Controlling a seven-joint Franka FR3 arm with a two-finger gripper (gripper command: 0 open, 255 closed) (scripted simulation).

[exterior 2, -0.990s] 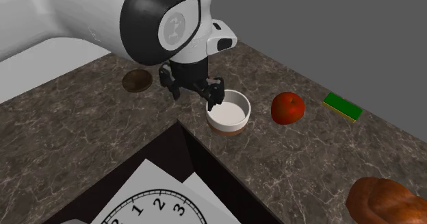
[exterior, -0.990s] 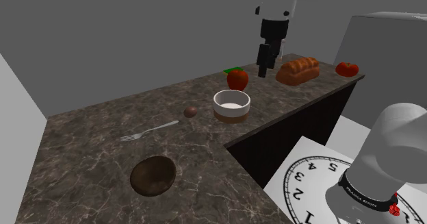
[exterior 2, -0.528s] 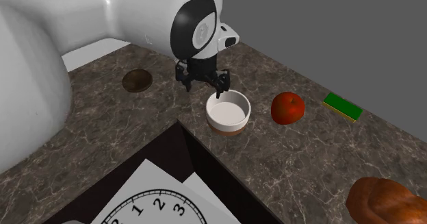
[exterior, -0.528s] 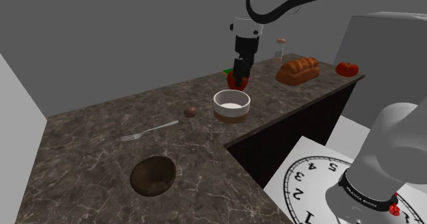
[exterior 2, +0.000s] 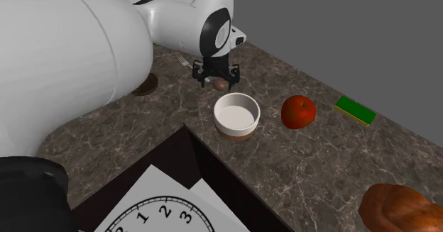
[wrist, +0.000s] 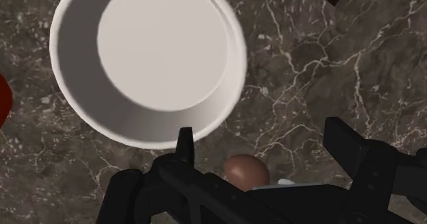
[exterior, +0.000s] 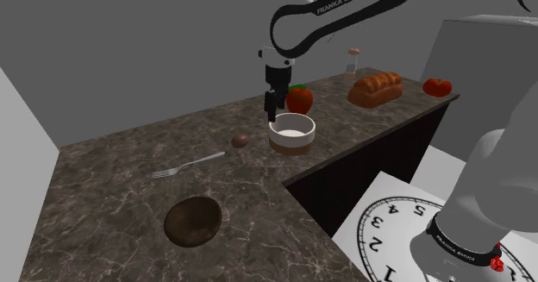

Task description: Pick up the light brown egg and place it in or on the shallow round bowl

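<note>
Empty gripper (wrist: 263, 142) stands wide open; brown egg (wrist: 246, 172) judged light, smooth, brittle, prone to roll: clasp gently across its short middle.

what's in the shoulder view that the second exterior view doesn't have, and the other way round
Shoulder view's extras: the round red tomato at the counter's far end, and a small pale bottle-like thing behind the bread. Second exterior view's extra: the flat green sponge with a yellow edge. Shared: the small brown egg, the white round bowl with a brown base, the red apple, the brown bread loaf and the open black gripper near the white bowl.
</note>
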